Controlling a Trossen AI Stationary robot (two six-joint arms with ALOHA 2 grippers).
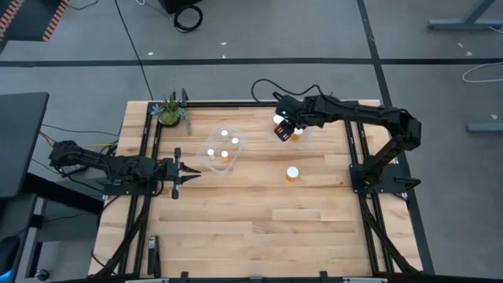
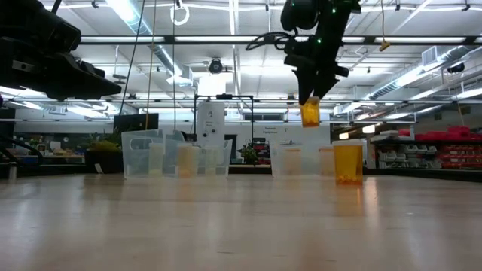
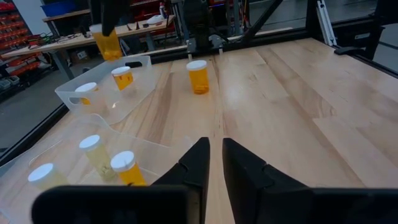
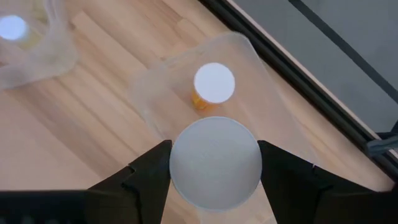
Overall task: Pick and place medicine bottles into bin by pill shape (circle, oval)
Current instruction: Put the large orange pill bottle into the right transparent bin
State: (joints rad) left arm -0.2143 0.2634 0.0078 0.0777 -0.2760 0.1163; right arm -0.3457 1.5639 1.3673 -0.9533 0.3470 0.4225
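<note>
My right gripper is shut on an orange bottle and holds it high above the right clear bin, at the table's far side. That bin holds a white-capped bottle. The left clear bin holds several bottles standing on their bases. One bottle stands alone on the table, also in the low view. My left gripper waits at the table's left, empty, its fingers a narrow gap apart. My right gripper pinches the bottle's white cap between its two fingers, one on each side. The fingers come from above, pointing down. The bottle hangs upright below them, clear of the bin and the table.
A small green potted plant stands at the far left corner. Dark rails run along the table's left and right sides. Bare wood lies across the table's near half.
</note>
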